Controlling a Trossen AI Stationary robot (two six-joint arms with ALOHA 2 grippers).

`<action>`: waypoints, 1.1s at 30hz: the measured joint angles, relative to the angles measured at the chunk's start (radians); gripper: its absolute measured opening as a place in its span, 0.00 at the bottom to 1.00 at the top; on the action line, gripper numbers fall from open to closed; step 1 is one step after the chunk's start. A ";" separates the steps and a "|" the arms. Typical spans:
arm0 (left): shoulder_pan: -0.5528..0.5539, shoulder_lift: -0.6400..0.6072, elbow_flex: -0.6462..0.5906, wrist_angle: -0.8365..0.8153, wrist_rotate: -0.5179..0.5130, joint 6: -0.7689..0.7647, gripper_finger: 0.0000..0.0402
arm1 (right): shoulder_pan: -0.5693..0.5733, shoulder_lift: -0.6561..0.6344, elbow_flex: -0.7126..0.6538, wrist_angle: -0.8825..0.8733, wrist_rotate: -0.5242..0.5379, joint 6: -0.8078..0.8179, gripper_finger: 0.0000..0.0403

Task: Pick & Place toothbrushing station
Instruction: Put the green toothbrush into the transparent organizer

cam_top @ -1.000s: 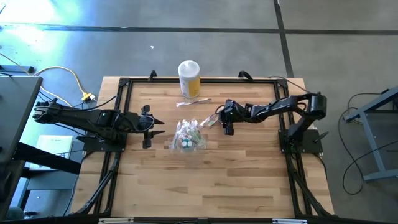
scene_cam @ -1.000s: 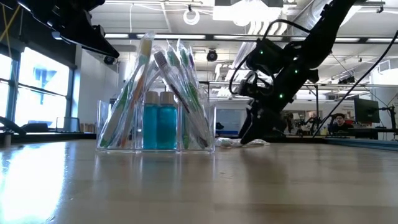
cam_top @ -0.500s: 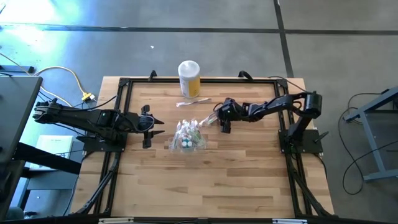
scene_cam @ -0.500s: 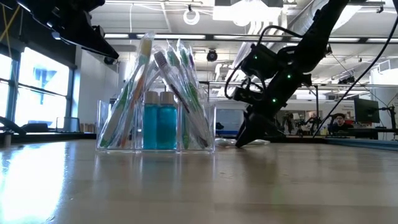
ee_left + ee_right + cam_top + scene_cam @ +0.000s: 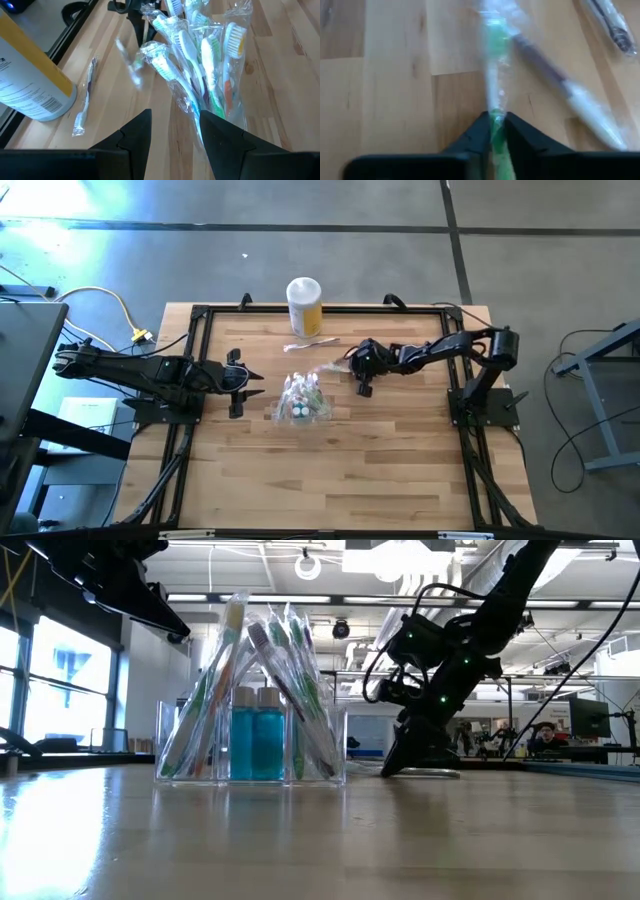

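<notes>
Two dark fingers (image 5: 492, 131) of the right gripper (image 5: 362, 383) pinch a wrapped green toothbrush (image 5: 494, 80) on the table (image 5: 400, 470); the toothbrushing station (image 5: 301, 402) stands nearby, between it and the left gripper (image 5: 237, 383), whose jaws stand apart.

The light wooden table (image 5: 330, 470) carried the clear toothbrushing station (image 5: 301, 402) at centre, a yellow white-lidded jar (image 5: 304, 307) at its far edge, and a wrapped toothbrush (image 5: 309, 344) between them.

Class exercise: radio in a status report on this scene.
Right end effector shut on green wrapped toothbrush. Left end effector open, waiting beside clear plastic toothbrushing station. Nothing obstructing.
</notes>
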 joint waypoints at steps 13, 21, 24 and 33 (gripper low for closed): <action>0.000 0.000 -0.001 -0.012 0.001 0.000 0.40 | 0.175 -0.134 -0.008 -0.069 0.229 0.073 0.01; 0.000 0.027 -0.001 0.010 0.020 -0.040 0.40 | 0.405 -0.356 0.001 -0.178 0.499 0.173 0.00; 0.000 0.047 -0.002 0.082 0.101 -0.121 0.40 | 0.491 -0.432 0.003 -0.162 0.610 0.174 0.00; -0.036 0.153 -0.001 0.432 0.289 -0.074 0.40 | 0.697 -0.512 0.003 0.178 0.713 0.005 0.00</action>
